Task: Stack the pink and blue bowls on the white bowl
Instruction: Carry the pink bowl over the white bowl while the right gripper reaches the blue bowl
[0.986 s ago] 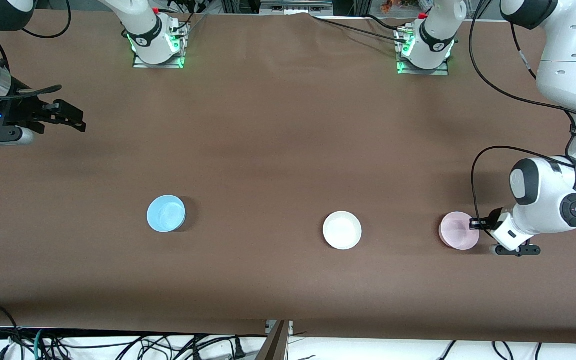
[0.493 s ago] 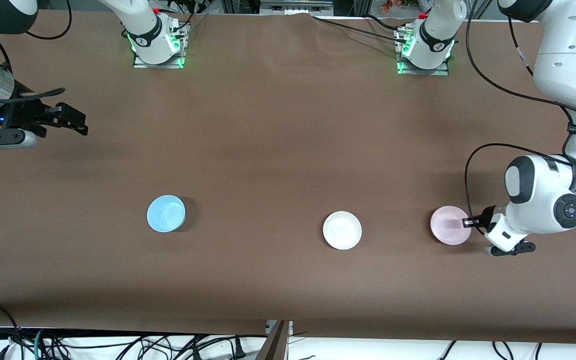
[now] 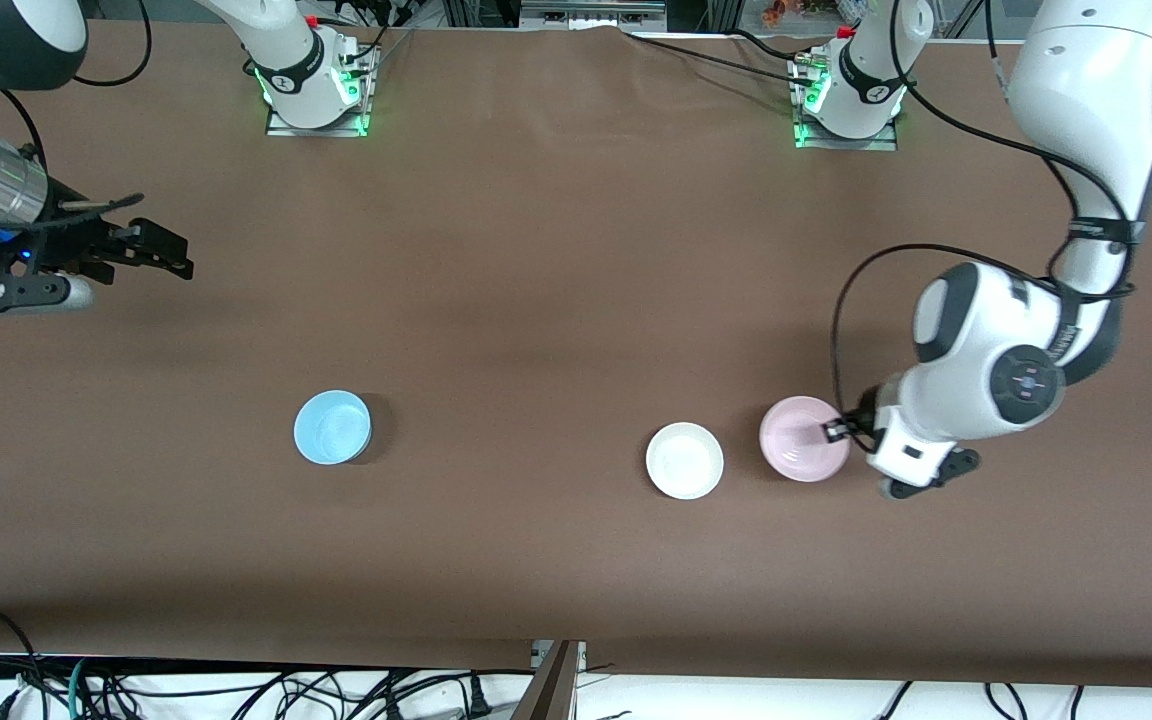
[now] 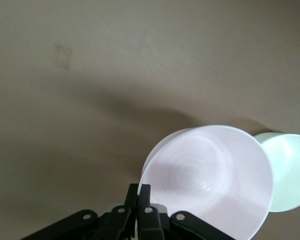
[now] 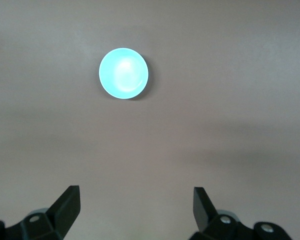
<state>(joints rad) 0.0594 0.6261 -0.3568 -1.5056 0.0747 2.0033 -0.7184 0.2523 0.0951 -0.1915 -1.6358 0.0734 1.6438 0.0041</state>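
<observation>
My left gripper is shut on the rim of the pale pink bowl and holds it tilted above the table, close beside the white bowl toward the left arm's end. In the left wrist view the left gripper pinches the pink bowl at its edge, and the white bowl shows past it. The sky blue bowl rests on the table toward the right arm's end. My right gripper hangs open and empty over that end; its wrist view shows the right gripper and the blue bowl.
The brown table carries only the three bowls. Both arm bases stand along its edge farthest from the front camera. Cables hang below the edge nearest that camera.
My left gripper has closed on the pink bowl's rim, lifted it and carried it toward the white bowl. The right gripper has drifted slightly inward over the table.
</observation>
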